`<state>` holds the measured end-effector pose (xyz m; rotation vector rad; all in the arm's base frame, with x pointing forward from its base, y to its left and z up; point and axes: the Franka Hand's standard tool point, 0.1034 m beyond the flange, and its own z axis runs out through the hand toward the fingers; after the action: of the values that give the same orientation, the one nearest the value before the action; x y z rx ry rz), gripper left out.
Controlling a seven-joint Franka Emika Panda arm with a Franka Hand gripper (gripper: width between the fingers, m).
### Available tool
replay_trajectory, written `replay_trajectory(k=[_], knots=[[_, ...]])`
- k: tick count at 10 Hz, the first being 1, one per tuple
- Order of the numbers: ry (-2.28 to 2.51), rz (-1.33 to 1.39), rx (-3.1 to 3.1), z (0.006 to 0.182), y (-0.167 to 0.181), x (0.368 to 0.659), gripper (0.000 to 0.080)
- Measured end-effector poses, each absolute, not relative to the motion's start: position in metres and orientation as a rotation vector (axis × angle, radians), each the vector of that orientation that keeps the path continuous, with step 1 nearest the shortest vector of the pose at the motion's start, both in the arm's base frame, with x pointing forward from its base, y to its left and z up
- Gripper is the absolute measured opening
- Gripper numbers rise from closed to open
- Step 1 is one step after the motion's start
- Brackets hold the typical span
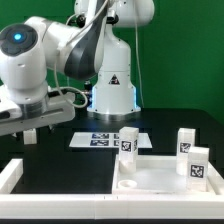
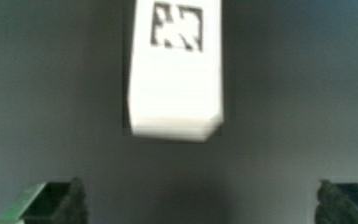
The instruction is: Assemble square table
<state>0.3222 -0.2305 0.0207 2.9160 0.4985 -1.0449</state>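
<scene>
Step in hand, judged: reach for a loose leg; nothing attached yet.

Exterior view, left to right:
- Gripper at left centre of frame, above black surface, clear of all parts.
- Marker board at centre, flat before arm base.
- Tabletop slab at lower right of frame, inside white rail frame.
- 3 legs upright: first leg at slab's far corner, second leg further right, third leg at right edge.

Wrist view: gripper wide open, holding nothing; 1 leg lying ahead, well apart from fingertips.

Next move, judged: advance, centre jaws about leg, close.

Hard to make out: which leg appears in wrist view; any fourth leg; slab's near edge cut off.
</scene>
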Motion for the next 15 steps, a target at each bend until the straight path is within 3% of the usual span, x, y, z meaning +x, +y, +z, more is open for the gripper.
replay_trajectory(k=[5, 7, 10, 12, 15], knots=[[0.5, -1.06, 2.894, 0.02, -0.231, 0.321, 0.0649], [0.46, -1.171, 2.836, 0.004, -0.228, 0.307, 0.0649], [0.475, -1.18, 2.833, 0.002, -0.226, 0.306, 0.0622], [0.475, -1.18, 2.833, 0.002, -0.226, 0.306, 0.0285], [0.475, -1.18, 2.833, 0.002, -0.226, 0.306, 0.0288]])
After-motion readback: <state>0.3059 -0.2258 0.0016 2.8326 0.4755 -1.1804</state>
